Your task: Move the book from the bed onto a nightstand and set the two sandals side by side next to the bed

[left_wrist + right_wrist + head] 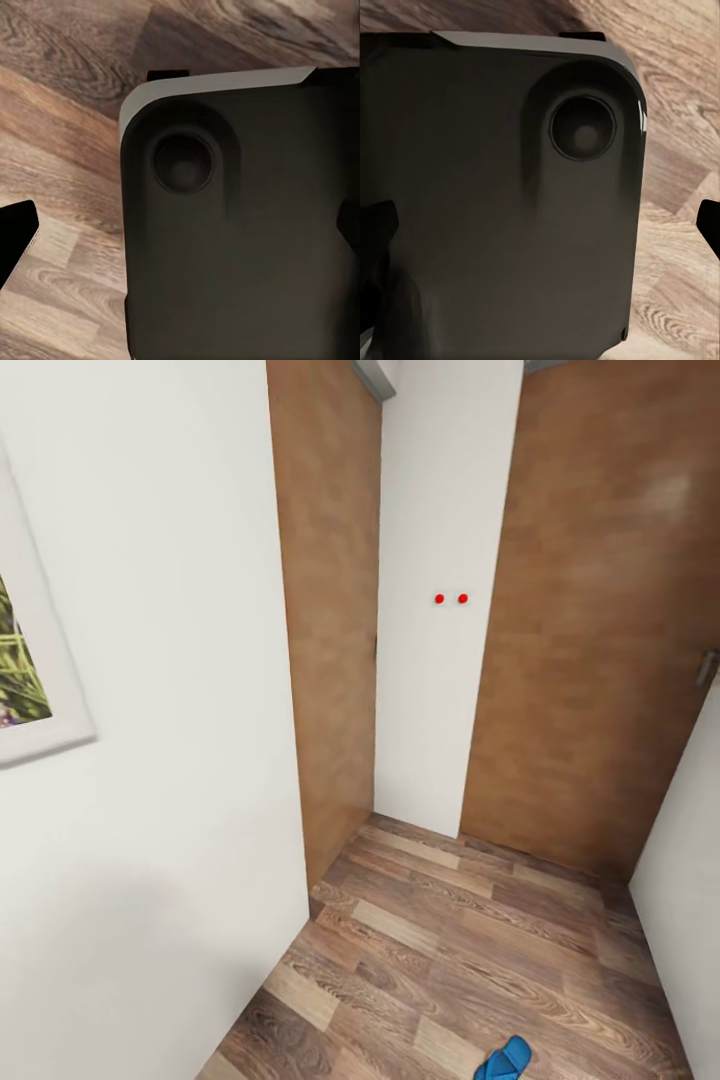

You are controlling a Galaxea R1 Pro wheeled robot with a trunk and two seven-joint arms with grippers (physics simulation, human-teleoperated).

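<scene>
Blue sandal [504, 1060] on plank floor [450, 950], brown doors [590, 620]

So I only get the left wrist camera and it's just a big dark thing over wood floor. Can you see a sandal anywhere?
Observer: Yes. In the head view one blue sandal lies on the wood-plank floor, cut off by the bottom edge of the picture.
Operator: What's in front of the robot?
Observer: A narrow white wall panel with two small red dots on it, standing between two brown wooden surfaces.
Operator: Is there a picture or something?
Observer: A white-framed picture with green plants in it hangs on the white wall at the left of the head view.
</scene>
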